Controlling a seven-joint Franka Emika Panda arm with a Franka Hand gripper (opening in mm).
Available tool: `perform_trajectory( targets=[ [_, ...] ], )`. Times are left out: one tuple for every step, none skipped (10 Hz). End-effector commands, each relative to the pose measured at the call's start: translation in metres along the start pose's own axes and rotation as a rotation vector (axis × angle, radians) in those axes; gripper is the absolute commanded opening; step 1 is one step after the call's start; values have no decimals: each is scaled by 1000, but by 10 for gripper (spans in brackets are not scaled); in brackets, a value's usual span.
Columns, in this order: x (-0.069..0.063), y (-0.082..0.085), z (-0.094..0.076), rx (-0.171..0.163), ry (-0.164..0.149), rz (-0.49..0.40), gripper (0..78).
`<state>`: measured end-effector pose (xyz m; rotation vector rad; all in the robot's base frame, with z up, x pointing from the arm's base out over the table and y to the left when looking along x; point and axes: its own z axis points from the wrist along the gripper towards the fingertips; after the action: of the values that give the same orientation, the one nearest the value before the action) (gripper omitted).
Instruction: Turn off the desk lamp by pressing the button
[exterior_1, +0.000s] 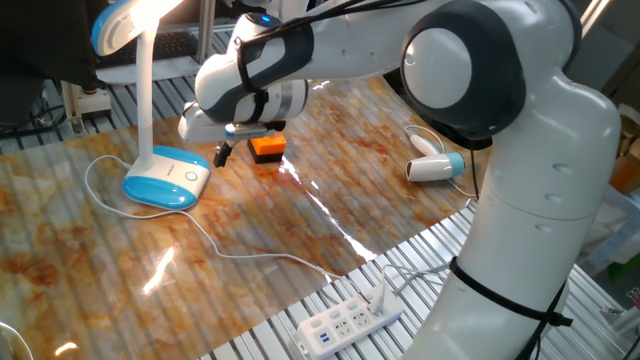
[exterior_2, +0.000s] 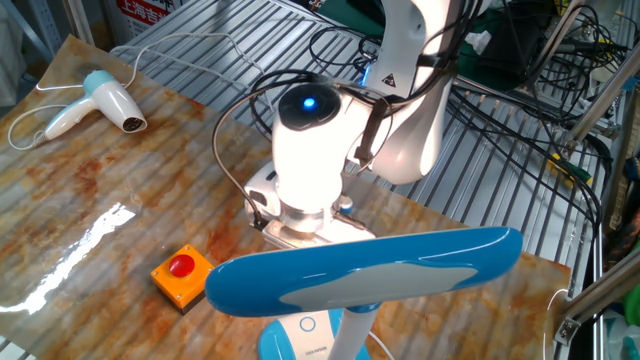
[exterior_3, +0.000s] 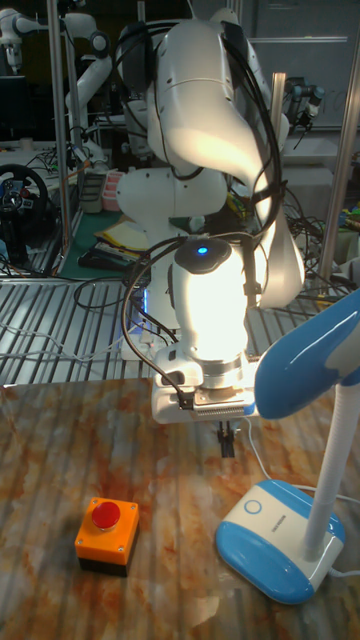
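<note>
The arm (exterior_1: 470, 120) reaches across the surface (exterior_1: 330, 200) with its wrist bent down over the area between two objects. This bulk is the first hazard: the desk lamp (exterior_3: 285, 540) carries its blue-backed head (exterior_2: 365, 265) high on a slim neck (exterior_1: 144, 95), and in the other fixed view the head lies just in front of the wrist. A sideways sweep at this height risks striking the head or neck and tipping the lamp.

The lamp base (exterior_1: 167, 178) stands near one far corner of the surface, with its cord (exterior_1: 250, 255) trailing toward the power strip (exterior_1: 345, 322) at the near edge. A push that lands off-centre on the base may slide it instead of actuating the switch.

The red push-button box (exterior_3: 106, 535) sits just beside the gripper (exterior_3: 228, 440), on the side away from the lamp. A descent from the present position appears to land between the two objects, or on the wrong one.

The gripper hangs above the surface, apart from both. Its fingers are together; they show only as one dark tip.

The button (exterior_3: 253, 506) is a faint ring on the white top face of the base, at the end nearest the gripper. Its small size leaves little margin; a fingertip beside the ring would likely leave the lamp lit.
</note>
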<state>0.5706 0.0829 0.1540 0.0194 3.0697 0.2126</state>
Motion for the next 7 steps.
perform_trajectory(
  targets=[
    [-2,2,-1,-18,-24,15,0],
    [-2,3,0,-19,-25,17,0],
    [-2,6,3,-19,-30,22,0],
    [-2,7,4,-20,-30,24,0],
    [-5,10,5,-23,-32,26,0],
    [-7,10,5,-23,-32,26,0],
    [-8,11,4,-23,-32,24,0]
  ],
)
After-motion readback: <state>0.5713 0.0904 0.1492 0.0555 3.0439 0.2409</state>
